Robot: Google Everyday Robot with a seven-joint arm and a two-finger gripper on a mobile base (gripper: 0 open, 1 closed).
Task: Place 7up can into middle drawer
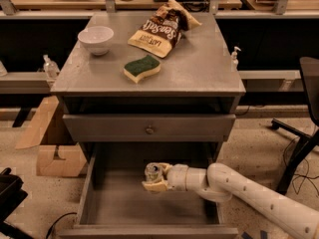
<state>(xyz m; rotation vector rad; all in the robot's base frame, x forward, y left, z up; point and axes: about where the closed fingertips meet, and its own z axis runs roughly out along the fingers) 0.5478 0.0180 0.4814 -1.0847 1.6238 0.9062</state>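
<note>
Over middle drawer (127, 209): hand (153, 179) clasps 7up can (151, 171); drawer front (109, 128) above.

7up can (152, 172): small, pale silvery body, shiny top turned up toward the camera. Gripped between the jaws at their tip, about upright with a slight tilt. Markings too dim to read.

Middle drawer (124, 205): wide grey box, pulled fully out, tall side walls, flat bare floor. It lies beneath and all around the jaws, which reach in over its right wall and sit above the middle of the floor. Can hangs low inside the drawer; contact with the floor cannot be told.
</note>
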